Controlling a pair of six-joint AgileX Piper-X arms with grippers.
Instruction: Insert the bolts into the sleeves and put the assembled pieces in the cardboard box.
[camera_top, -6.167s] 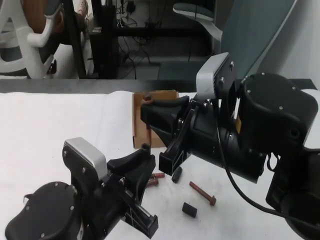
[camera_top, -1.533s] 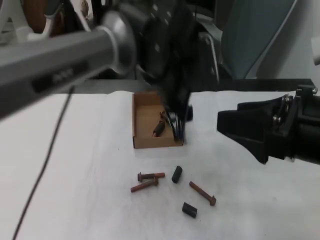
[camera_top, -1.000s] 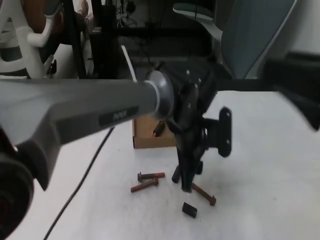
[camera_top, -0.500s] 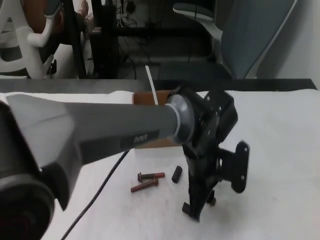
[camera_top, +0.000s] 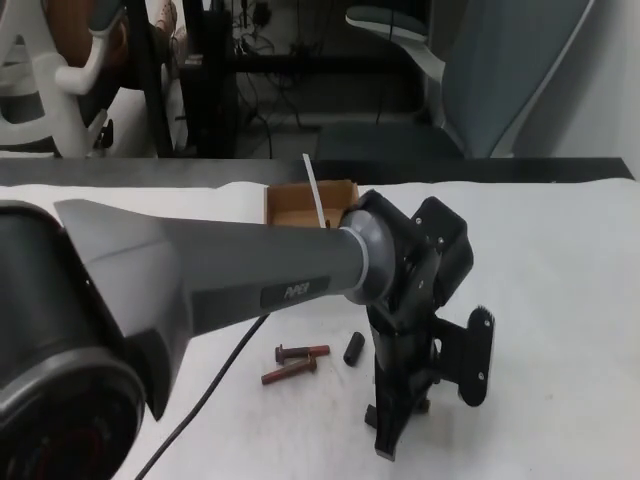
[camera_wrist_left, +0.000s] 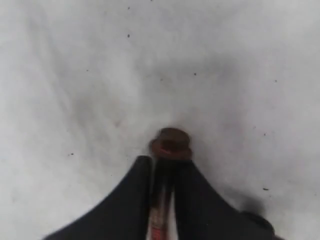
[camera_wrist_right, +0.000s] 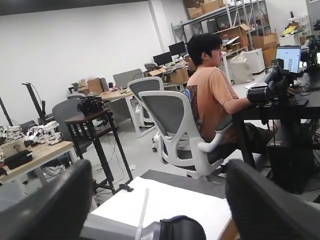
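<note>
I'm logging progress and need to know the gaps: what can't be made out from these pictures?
Cardboard box contents: high view, the left arm covers most of it.
Bench under the left pincer: high view, the pincer and wrist cover it.
Bolt shank: left wrist view, the pincer's fingers hide most of it and the edge cuts it off.
Right pincer, its place over the bench: right wrist view faces the room.

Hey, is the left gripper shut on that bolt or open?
The left gripper looks shut on the bolt: both fingers hug its shank.
</note>
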